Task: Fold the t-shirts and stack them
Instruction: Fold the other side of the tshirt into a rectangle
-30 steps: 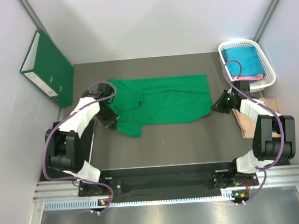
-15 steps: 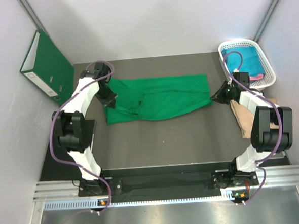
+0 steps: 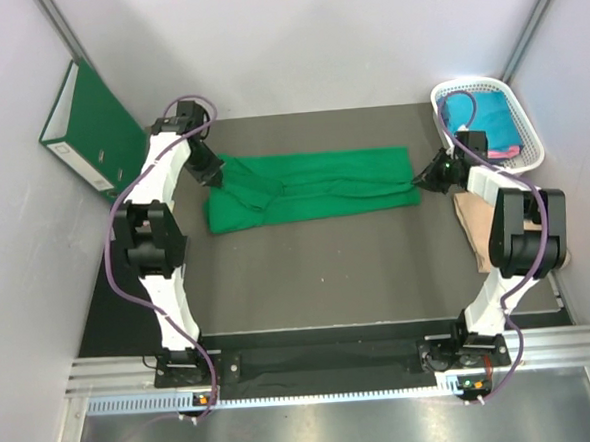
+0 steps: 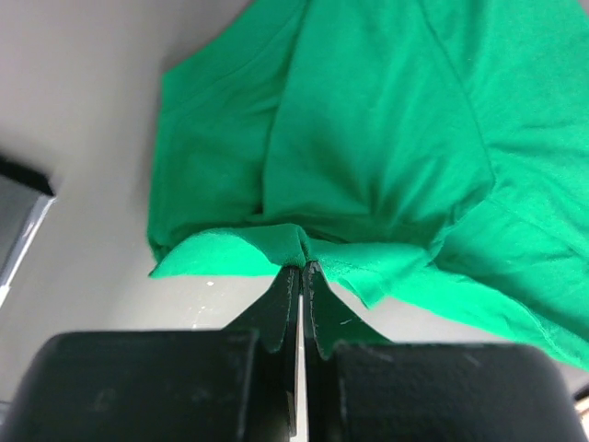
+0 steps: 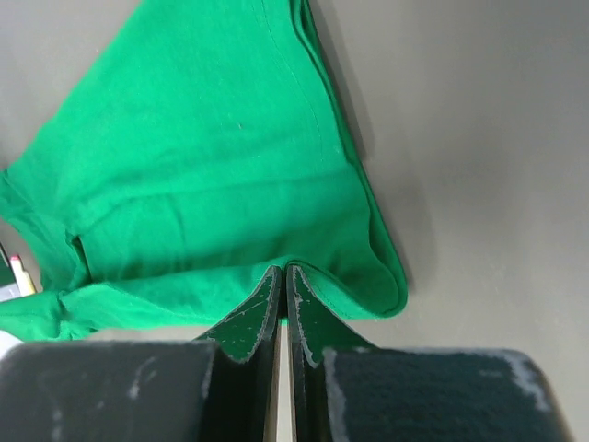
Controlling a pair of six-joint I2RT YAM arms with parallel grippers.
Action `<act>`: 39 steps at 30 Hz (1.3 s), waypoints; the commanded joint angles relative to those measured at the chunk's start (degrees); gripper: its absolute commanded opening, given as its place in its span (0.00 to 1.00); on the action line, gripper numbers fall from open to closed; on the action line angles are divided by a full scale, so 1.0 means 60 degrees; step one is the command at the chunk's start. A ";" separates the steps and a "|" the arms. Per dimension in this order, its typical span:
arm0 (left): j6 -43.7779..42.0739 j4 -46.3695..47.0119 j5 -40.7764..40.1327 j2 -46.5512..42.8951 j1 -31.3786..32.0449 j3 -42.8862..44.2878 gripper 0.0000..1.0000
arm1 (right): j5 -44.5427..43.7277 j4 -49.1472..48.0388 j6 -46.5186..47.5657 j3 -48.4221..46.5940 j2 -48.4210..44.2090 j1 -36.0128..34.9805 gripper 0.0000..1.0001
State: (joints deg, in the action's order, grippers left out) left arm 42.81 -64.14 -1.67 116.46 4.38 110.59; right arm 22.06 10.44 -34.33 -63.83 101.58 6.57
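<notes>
Green t-shirt (image 3: 313,185) lies stretched between both pincers, narrowed to long band; lengthwise fold seemingly in. Left gripper (image 4: 301,269) clenched on bunched edge at its tips. Right gripper (image 5: 281,272) clenched on opposite edge. Teal shirt (image 3: 489,119) and pink shirt (image 3: 498,152) in basket (image 3: 467,84) just behind right gripper. Crosswise folds and stacking left.

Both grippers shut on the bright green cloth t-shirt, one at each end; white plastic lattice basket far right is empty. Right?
Not empty: the white plastic lattice basket holds teal cloth and pink cloth, per the top external view. The rest stands: left gripper and right gripper are each shut on an end of the bright green cloth t-shirt.
</notes>
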 commanded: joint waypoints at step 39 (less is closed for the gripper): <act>0.0146 0.2223 0.1202 0.2942 -0.0423 0.3146 0.00 | -0.0762 -0.0129 -0.0168 -0.1915 0.1279 0.0165 0.88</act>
State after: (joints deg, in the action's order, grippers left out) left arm 42.63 -54.22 5.21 132.97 2.85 126.91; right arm 20.88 9.96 -37.76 -75.83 114.69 6.44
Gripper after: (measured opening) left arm 0.015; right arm 0.872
